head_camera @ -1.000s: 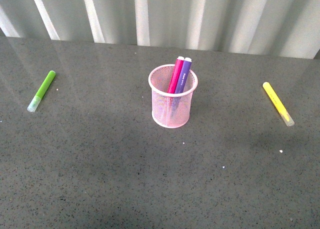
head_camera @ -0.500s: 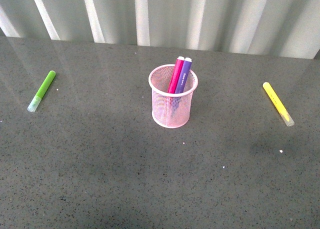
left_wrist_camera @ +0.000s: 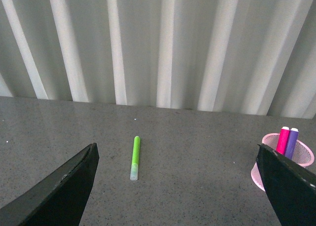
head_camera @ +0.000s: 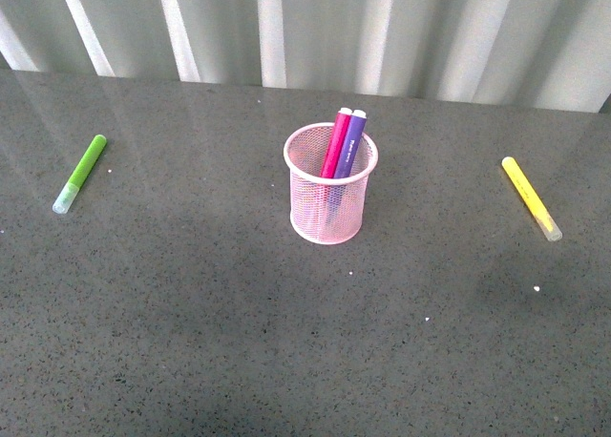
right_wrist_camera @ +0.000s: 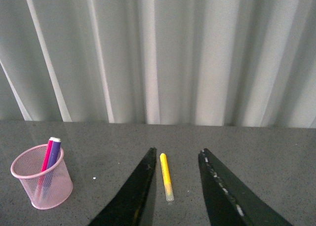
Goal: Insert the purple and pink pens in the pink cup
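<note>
The pink cup (head_camera: 330, 191) stands upright at the middle of the dark table. The pink pen (head_camera: 335, 143) and the purple pen (head_camera: 350, 143) lean side by side inside it, their ends sticking out above the rim. In the left wrist view the pink cup (left_wrist_camera: 307, 156) with the pink pen (left_wrist_camera: 283, 139) and purple pen (left_wrist_camera: 292, 141) shows beside one finger. My left gripper (left_wrist_camera: 177, 154) is open and empty, far from the cup. My right gripper (right_wrist_camera: 177, 154) is open and empty too; the pink cup (right_wrist_camera: 42, 182) stands well off to one side. Neither arm shows in the front view.
A lime-green marker (head_camera: 80, 173) lies on the table (head_camera: 191, 313) at the left, also seen between my left fingers (left_wrist_camera: 134, 157). A yellow marker (head_camera: 531, 197) lies at the right and appears between my right fingers (right_wrist_camera: 167, 176). A ribbed pale wall (head_camera: 305, 27) runs behind the table.
</note>
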Robot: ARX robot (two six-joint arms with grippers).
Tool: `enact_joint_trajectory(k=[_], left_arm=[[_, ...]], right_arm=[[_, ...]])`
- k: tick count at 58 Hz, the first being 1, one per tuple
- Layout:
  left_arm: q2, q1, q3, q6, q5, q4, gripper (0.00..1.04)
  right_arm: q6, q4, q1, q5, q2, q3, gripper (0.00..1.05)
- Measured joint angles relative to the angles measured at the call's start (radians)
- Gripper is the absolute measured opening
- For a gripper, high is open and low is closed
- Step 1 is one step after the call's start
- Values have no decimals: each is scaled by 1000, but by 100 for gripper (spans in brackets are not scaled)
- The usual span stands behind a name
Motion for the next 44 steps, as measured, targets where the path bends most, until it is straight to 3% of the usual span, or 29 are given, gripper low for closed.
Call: enact_joint_trajectory(k=[20, 44], left_arm=[[0, 0, 0, 0, 0, 0, 98], [0, 0, 0, 0, 0, 0, 98]], right_arm=[[1, 0, 0, 0, 0, 0, 99], [1, 0, 0, 0, 0, 0, 98]])
